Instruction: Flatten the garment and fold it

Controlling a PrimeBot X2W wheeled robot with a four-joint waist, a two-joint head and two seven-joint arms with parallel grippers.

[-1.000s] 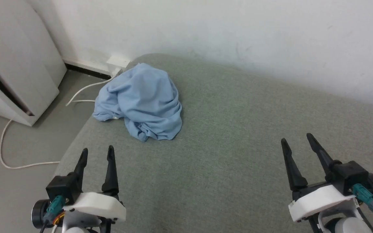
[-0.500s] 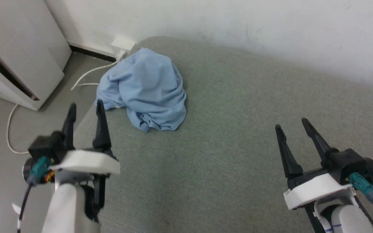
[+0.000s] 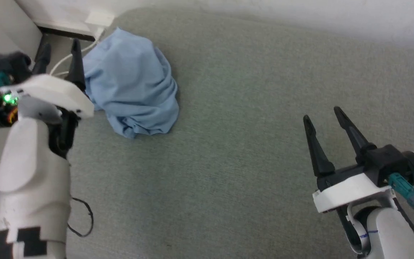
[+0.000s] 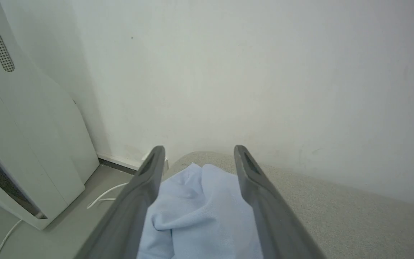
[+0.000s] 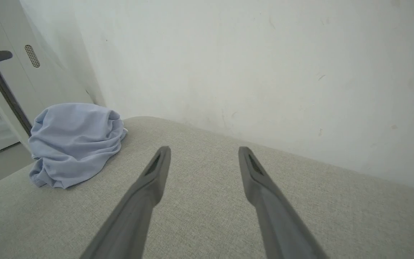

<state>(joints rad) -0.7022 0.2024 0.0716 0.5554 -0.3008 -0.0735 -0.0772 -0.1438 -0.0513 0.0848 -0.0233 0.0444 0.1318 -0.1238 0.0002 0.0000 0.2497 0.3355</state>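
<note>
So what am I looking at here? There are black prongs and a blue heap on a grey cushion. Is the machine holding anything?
It is a two-armed robot. One picture comes from a camera on its head, looking down; the other two come from cameras on its wrists, looking along each gripper's two dark fingers. The left gripper is at the edge of a crumpled light blue garment, which lies on a grey-green padded surface. The right gripper hangs well apart from it. Both grippers are open and hold nothing; whether the left one touches the cloth I cannot tell.
</note>
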